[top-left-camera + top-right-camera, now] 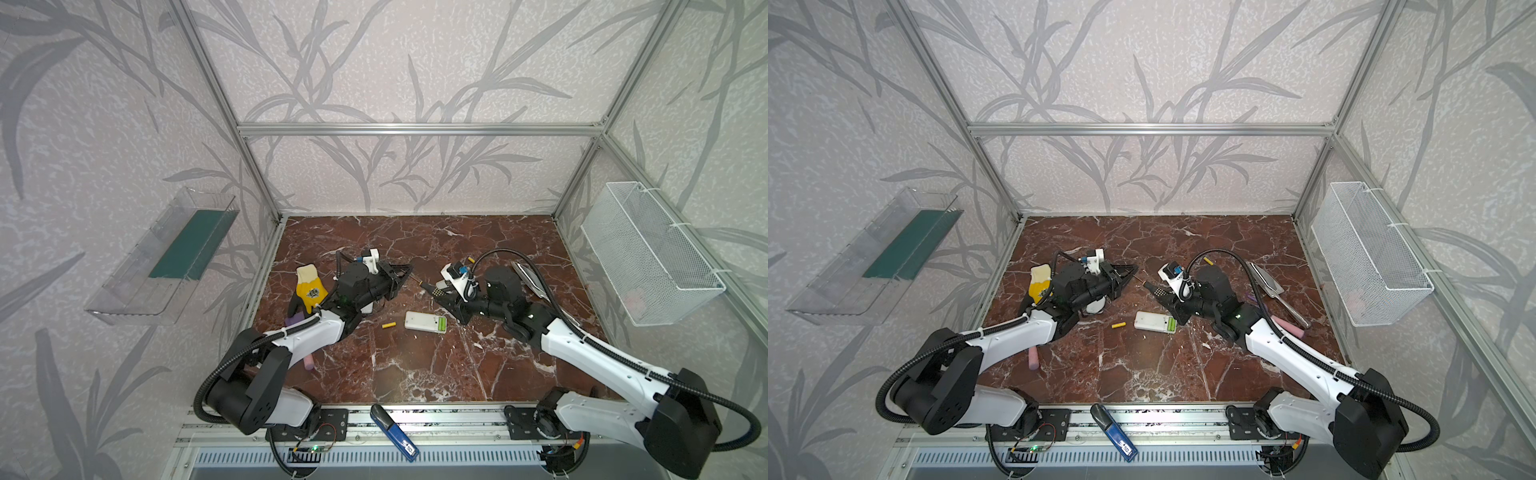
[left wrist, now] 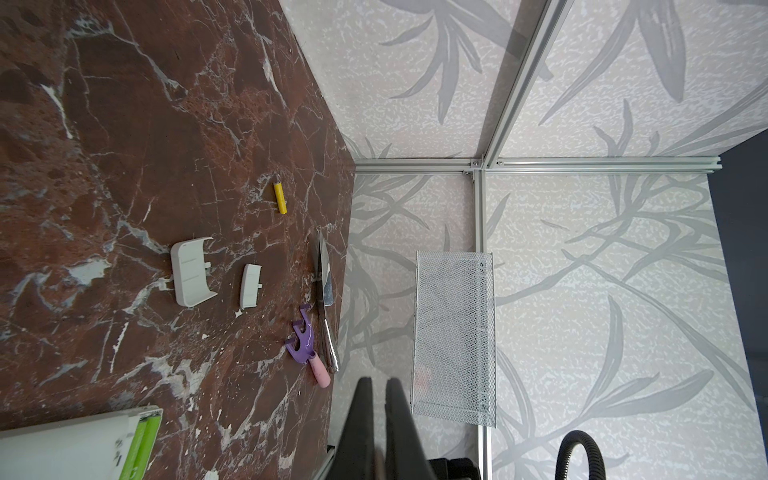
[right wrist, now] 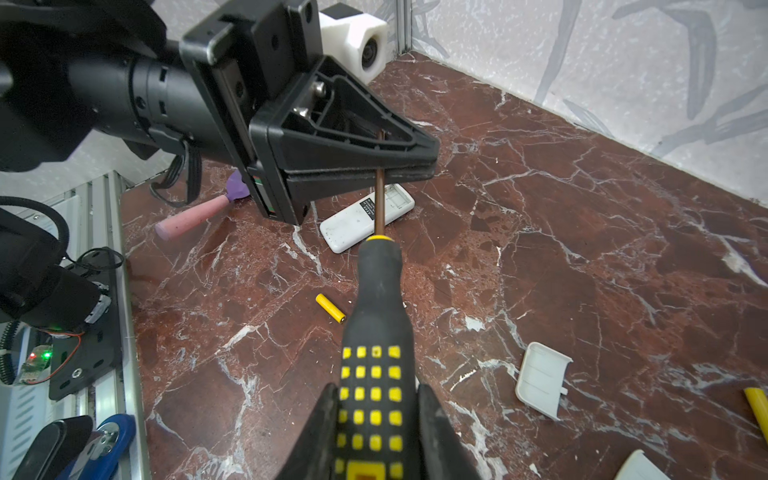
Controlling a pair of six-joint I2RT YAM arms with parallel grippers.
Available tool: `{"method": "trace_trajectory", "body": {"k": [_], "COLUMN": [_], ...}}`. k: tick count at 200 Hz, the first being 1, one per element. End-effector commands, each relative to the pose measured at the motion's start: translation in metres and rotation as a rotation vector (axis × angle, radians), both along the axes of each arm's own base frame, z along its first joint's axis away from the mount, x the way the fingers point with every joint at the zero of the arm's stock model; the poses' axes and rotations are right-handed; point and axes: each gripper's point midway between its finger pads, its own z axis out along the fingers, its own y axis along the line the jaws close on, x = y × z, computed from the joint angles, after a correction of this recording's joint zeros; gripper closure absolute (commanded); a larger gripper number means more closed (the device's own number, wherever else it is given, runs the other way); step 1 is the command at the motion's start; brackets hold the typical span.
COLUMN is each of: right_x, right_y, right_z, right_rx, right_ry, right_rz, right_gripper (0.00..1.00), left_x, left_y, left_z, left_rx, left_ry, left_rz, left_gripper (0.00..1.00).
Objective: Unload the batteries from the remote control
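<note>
Where leaf-patterned walls [image 1: 415, 62] enclose your red-brown marble counter [image 1: 415, 374], the white plastic remote [image 1: 419, 321] holds two light green batteries [image 1: 441, 323], a yellow battery [image 1: 389, 325] beside it. Right wrist view alone shows your left hand [image 3: 430, 168] clamped on the black-and-yellow-handled screwdriver [image 3: 374, 311] shaft; right hand [image 3: 376, 399] flanks the handle, grip unclear.

Table colours
Red-brown table [image 1: 415, 374] with white veins; yellow battery [image 1: 389, 325], green batteries [image 1: 441, 324], black screwdriver [image 3: 376, 332] with yellow squares.

Pale leaf-patterned walls [image 1: 415, 62], aluminium frame [image 1: 415, 129], red-brown marble tabletop [image 1: 415, 365], wire basket [image 1: 648, 249].
</note>
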Motion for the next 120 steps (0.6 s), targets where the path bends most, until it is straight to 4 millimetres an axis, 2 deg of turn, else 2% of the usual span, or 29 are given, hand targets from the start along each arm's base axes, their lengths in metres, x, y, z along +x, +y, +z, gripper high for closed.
{"method": "trace_trajectory", "body": {"k": [1, 24, 34, 48, 52, 65, 73, 92, 102, 105, 111, 120], "right_x": [0.006, 0.003, 0.003, 0.003, 0.003, 0.001, 0.001, -0.003, -0.005, -0.006, -0.007, -0.009], "right_y": [0.002, -0.001, -0.005, -0.014, -0.017, -0.026, -0.033, -0.048, -0.055, -0.057, -0.06, -0.066], "right_z": [0.014, 0.013, 0.011, 0.007, 0.005, 0.0, -0.004, -0.013, -0.016, -0.018, -0.019, -0.021], "right_rx": [0.014, -0.001, -0.017, -0.054, -0.067, -0.108, -0.133, -0.196, -0.217, -0.223, -0.233, -0.247], "right_ry": [-0.029, -0.022, -0.019, -0.011, -0.007, 0.007, 0.016, 0.043, 0.059, 0.062, 0.071, 0.078], "right_rz": [0.001, -0.003, -0.017, -0.052, -0.061, -0.095, -0.122, -0.169, -0.191, -0.196, -0.209, -0.228], "right_gripper": [0.88, 0.96, 1.0, 1.0, 1.0, 1.0, 1.0, 1.0, 1.0, 1.0, 1.0, 1.0], "left_x": [-0.004, -0.003, -0.003, -0.002, -0.002, -0.001, -0.001, 0.0, -0.001, 0.0, 0.001, 0.0], "left_y": [-0.002, -0.004, -0.004, -0.004, -0.005, -0.007, -0.01, -0.019, -0.021, -0.022, -0.022, -0.021], "left_z": [0.013, 0.006, 0.001, -0.005, -0.006, -0.011, -0.011, -0.011, -0.019, -0.019, -0.021, -0.027], "left_rx": [-0.045, -0.025, -0.013, 0.008, 0.015, 0.045, 0.063, 0.118, 0.178, 0.194, 0.236, 0.307], "left_ry": [-0.01, -0.004, 0.0, 0.004, 0.002, 0.006, -0.003, -0.024, -0.004, -0.009, -0.014, -0.009], "left_rz": [-0.023, -0.036, -0.041, -0.048, -0.052, -0.08, -0.107, -0.178, -0.207, -0.213, -0.229, -0.247], "left_gripper": [1.0, 0.98, 0.87, 0.73, 0.68, 0.42, 0.31, 0.18, 0.13, 0.07, 0.01, 0.01]}}
